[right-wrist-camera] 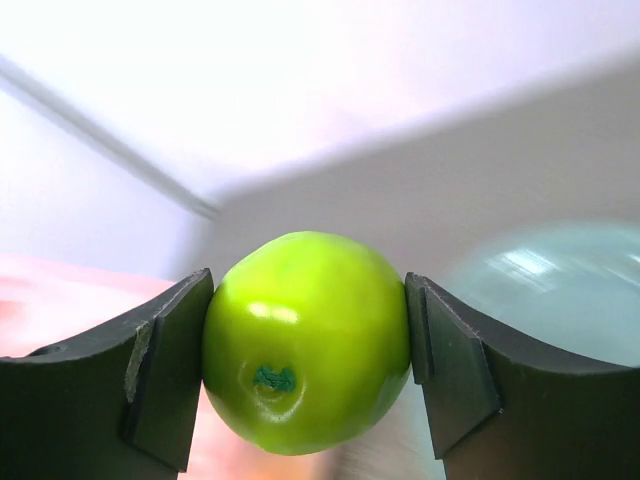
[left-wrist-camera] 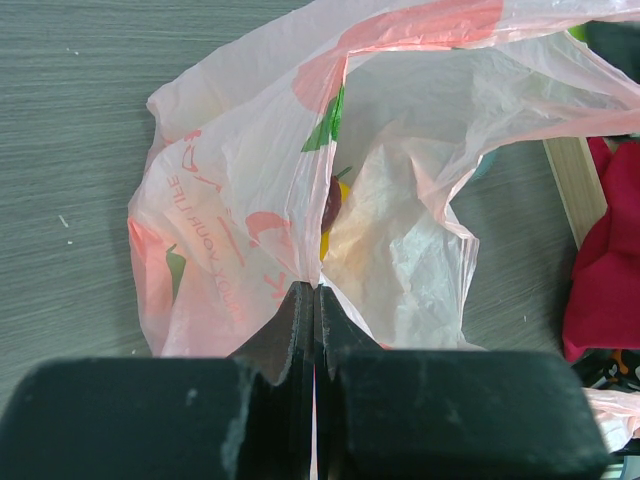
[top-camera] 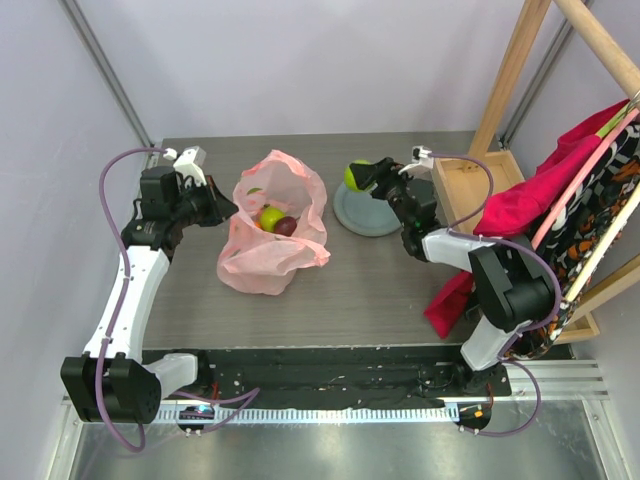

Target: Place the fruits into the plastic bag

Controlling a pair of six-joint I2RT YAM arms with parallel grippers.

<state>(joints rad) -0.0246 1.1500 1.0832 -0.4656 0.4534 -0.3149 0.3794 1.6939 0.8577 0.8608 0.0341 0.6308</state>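
**One green apple (right-wrist-camera: 306, 345) aloft, plastic bag (top-camera: 262, 262) pinched**

On the table (top-camera: 380, 290), the plastic bag lies left of centre, its rim nipped between the closed fingers of the left gripper (left-wrist-camera: 315, 295). Near the far edge sits the grey plate (top-camera: 365, 220). Above its left rim the right gripper (top-camera: 360, 180) clamps the green apple. A plum (top-camera: 286, 227) lies inside the bag.

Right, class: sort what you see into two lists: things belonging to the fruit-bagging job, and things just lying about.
Job:
- crinkly translucent pink plastic bag
- gripped glossy green toy apple
- round green toy fruit and dark purple toy plum inside it

Lying about:
- round grey plate
- crumpled red cloth
- pale wooden rack
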